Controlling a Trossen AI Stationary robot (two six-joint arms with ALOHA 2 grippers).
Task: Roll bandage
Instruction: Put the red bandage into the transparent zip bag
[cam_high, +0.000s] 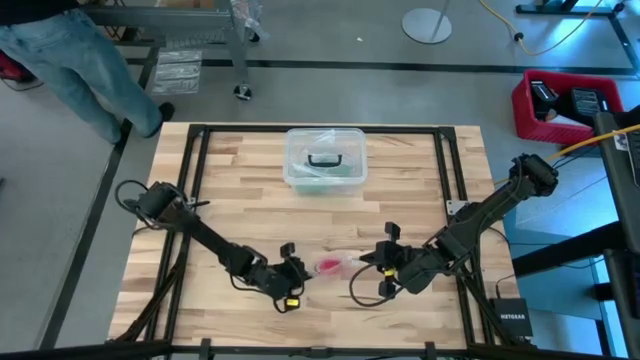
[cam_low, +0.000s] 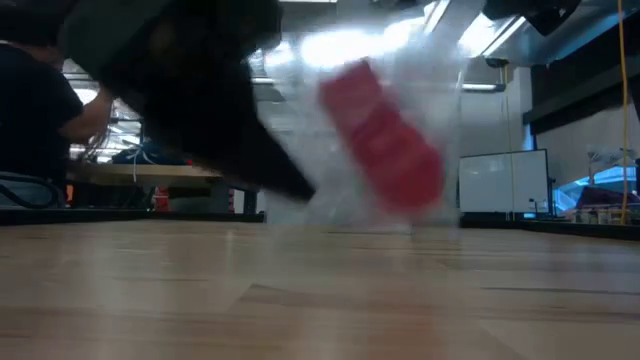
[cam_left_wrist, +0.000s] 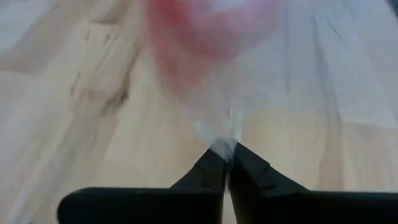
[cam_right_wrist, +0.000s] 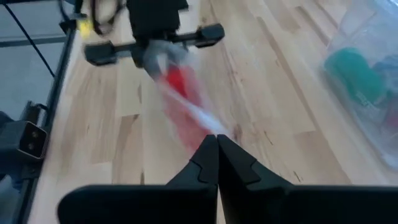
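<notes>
**Both grippers pinched a clear bag with the red bandage inside**

From above, the two arms met near the front edge of the bench (cam_high: 420, 180). The left gripper (cam_high: 300, 268) and the right gripper (cam_high: 372, 260) faced each other, with the red bandage (cam_high: 329, 266) between them inside a small clear plastic bag (cam_high: 345, 261). A clear plastic box (cam_high: 324, 158) with a black handle stood near the rear edge, at about the middle. A person (cam_high: 70, 60) stood off the rear left corner.

At bench height, the bandage (cam_low: 382, 138) showed tilted and raised off the wood, wrapped in blurred clear film, with a dark arm (cam_low: 190, 90) beside it.

Through the left wrist camera, the left gripper (cam_left_wrist: 227, 160) had its jaws pressed together on an edge of the bag (cam_left_wrist: 214, 134), the red bandage (cam_left_wrist: 205, 31) just beyond.

Through the right wrist camera, the right gripper (cam_right_wrist: 217, 142) also had its jaws pressed together, pinching the bag's other end (cam_right_wrist: 202, 118); the bandage (cam_right_wrist: 180, 93) lay between it and the left gripper (cam_right_wrist: 159, 61) opposite. The box (cam_right_wrist: 367, 81) sat off to the side.
</notes>
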